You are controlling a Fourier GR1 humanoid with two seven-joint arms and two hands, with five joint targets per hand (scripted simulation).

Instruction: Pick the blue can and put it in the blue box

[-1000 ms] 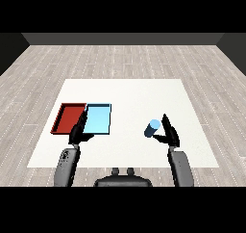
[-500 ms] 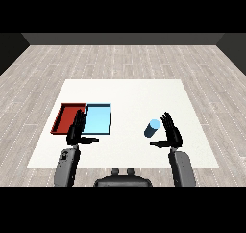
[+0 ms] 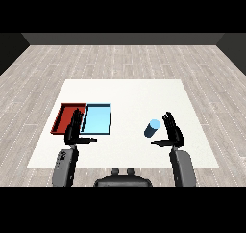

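My right hand (image 3: 172, 134), fingers straight and open, sits just right of the blue can (image 3: 152, 128), probably light, stiff and smooth, so I'd wrap its middle.

The right hand (image 3: 172, 132) moved a little away from the blue can (image 3: 152, 128), to the right, and its fingers straightened upward. The left hand (image 3: 74, 131) moved slightly left over the red tray.
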